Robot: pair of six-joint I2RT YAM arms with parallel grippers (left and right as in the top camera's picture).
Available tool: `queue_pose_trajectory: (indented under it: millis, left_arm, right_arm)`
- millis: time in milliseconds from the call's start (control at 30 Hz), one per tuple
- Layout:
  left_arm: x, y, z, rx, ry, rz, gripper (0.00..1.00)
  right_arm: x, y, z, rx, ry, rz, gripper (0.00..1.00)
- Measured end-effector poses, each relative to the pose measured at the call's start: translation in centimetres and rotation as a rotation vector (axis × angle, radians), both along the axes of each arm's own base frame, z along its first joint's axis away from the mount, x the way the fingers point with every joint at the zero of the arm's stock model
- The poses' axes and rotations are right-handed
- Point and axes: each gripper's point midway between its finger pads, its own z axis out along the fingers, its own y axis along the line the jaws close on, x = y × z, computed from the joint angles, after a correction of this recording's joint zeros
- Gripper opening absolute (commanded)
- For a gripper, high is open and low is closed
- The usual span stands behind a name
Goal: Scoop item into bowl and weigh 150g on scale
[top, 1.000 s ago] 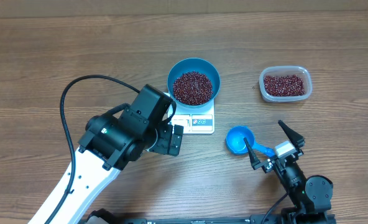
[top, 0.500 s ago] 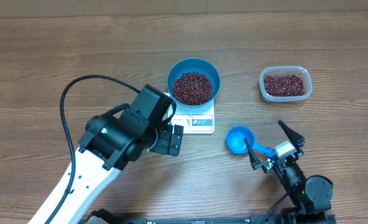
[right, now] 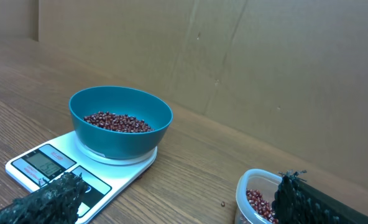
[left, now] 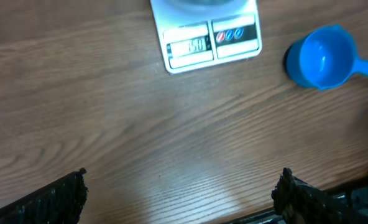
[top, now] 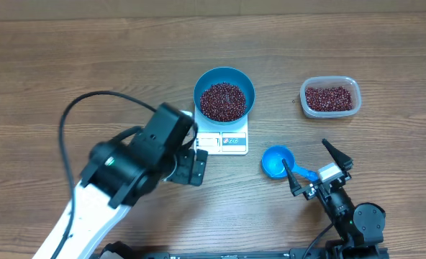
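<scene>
Left and right jaws gape open, empty. Ahead of the left jaws, a blue bowl (top: 200, 85) of loose, spill-prone red beans (top: 222, 101) sits on the scale (top: 228, 141); its stiff rim looks grippable.

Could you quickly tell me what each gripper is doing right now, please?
Left gripper: open, holding nothing.
Right gripper: open, holding nothing.
</scene>
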Motion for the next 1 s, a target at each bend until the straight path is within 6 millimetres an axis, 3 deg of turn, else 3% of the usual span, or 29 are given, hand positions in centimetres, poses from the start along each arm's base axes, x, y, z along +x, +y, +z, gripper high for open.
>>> queue_pose_trajectory:
  millis: [133,167,233,400,600,800,1000]
  left_arm:
    - [-0.4,1.4,3.8,-0.076,-0.182,0.026,1.0]
    - [-1.0,2.5,5.3,-0.113,-0.258,0.049,1.0]
    - [-1.8,4.3,6.4,-0.154,-0.347,0.096,0.99]
    - [-4.0,7.8,3.2,-0.186,-0.437,0.196,1.0]
    - [-4.7,8.4,-1.5,-0.273,-0.568,0.212,1.0]
    - [-2.9,7.4,-5.7,-0.34,-0.671,0.21,0.99]
    - [-0.3,6.1,-7.3,-0.415,-0.789,0.207,1.0]
  right_arm:
    - [0.0,0.0,0.0,0.0,0.0,0.0,1.0]
    - [0.0,0.0,0.0,0.0,-0.001,-0.001,1.0]
    - [0.0,0.0,0.0,0.0,0.0,0.0,1.0]
    - [0.0,0.0,0.0,0.0,0.001,-0.001,1.0]
    - [0.0,0.0,0.0,0.0,0.001,-0.001,1.0]
    - [0.0,0.0,0.0,0.0,0.0,0.0,1.0]
    - [0.0,0.0,0.0,0.0,0.001,0.0,1.0]
